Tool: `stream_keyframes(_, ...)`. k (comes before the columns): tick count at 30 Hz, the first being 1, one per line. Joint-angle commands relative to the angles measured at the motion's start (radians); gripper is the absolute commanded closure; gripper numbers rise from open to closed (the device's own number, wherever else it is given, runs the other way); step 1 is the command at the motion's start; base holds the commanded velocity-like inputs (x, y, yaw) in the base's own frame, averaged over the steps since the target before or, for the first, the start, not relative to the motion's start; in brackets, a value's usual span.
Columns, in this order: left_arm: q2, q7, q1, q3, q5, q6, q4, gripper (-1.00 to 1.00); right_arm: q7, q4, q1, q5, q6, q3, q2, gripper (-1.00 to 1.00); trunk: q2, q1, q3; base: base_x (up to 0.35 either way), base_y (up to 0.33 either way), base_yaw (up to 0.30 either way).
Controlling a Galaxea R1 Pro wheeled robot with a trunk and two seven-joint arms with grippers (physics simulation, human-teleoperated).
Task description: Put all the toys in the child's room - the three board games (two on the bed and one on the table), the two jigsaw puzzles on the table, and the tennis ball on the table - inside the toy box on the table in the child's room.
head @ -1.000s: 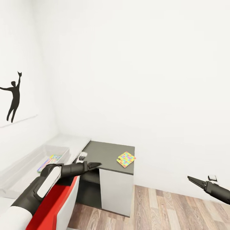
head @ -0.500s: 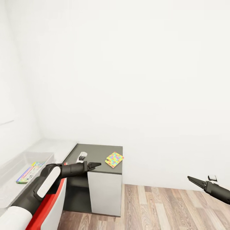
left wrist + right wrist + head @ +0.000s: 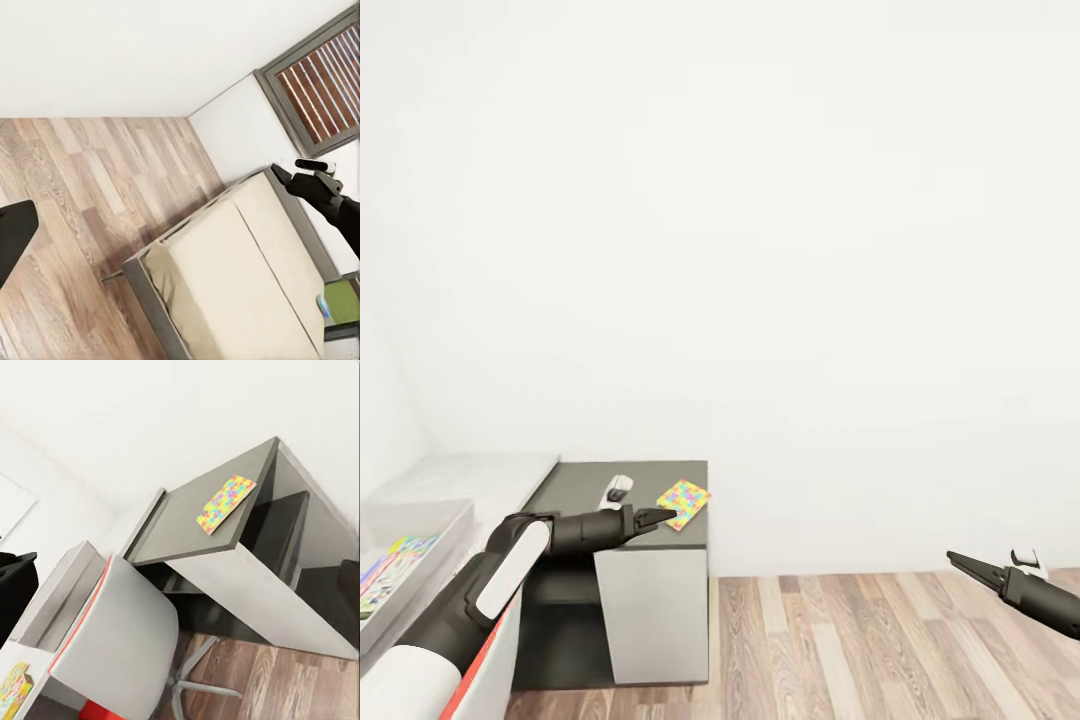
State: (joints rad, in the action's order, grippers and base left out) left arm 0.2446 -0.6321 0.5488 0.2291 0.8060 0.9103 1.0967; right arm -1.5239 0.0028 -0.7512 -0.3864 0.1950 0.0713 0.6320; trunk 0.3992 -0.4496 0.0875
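A: What is held by the left gripper (image 3: 663, 516) and right gripper (image 3: 960, 560)?
B: Nothing; both are open. A jigsaw puzzle (image 3: 683, 504) lies at the table (image 3: 575, 485) edge beyond.
A: The risk?
B: It could be knocked off by a careless reach.

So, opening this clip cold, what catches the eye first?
The bright multicoloured jigsaw puzzle on the dark end of the table, near its front corner, against a big blank white wall. The left gripper points toward it from just in front, empty, while the right gripper hangs over the wooden floor. At the far left, the toy box already holds something colourful.
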Motion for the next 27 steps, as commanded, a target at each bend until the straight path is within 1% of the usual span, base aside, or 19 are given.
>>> stream_keyframes(1,0.001,-0.001,0.0,0.001,0.002,0.004,0.0,-1.0,-0.003,0.0,0.0,0.006,0.011,0.007,0.0,-1.0,0.001,0.0,0.0,0.0,0.0,-0.278)
stream_keyframes(7,0.001,-0.001,0.0,0.001,0.002,0.004,0.0,-1.0,0.004,0.001,0.0,0.006,0.011,0.007,0.0,-1.0,0.001,0.0,0.004,0.0,0.0,-0.278)
stream_keyframes(15,0.001,-0.001,0.0,0.001,0.001,0.003,0.0,-1.0,0.037,0.0,0.0,0.006,0.016,0.007,0.0,-1.0,0.001,0.0,0.009,-0.004,0.0,-0.278)
stream_keyframes(20,0.001,-0.001,0.0,0.001,0.002,0.002,0.0,-1.0,0.045,0.001,0.0,0.005,0.02,0.008,0.0,-1.0,0.001,0.0,0.01,-0.061,0.0,-0.279)
stream_keyframes(24,0.001,0.0,0.0,0.001,0.001,0.002,0.0,-1.0,0.047,0.001,0.0,-0.012,0.021,0.008,0.0,-1.0,0.001,0.0,0.01,-0.083,0.0,-0.279)
stream_keyframes(25,0.001,0.0,0.0,0.001,0.001,0.002,0.0,-1.0,0.047,0.001,0.0,-0.025,0.022,0.008,0.0,-1.0,0.001,0.0,0.01,-0.086,0.0,-0.272)
stream_keyframes(27,0.001,0.0,0.0,0.001,0.002,0.002,0.0,-1.0,0.048,0.001,0.0,-0.036,0.022,0.008,0.0,-1.0,0.001,0.0,0.009,-0.087,0.0,-0.266)
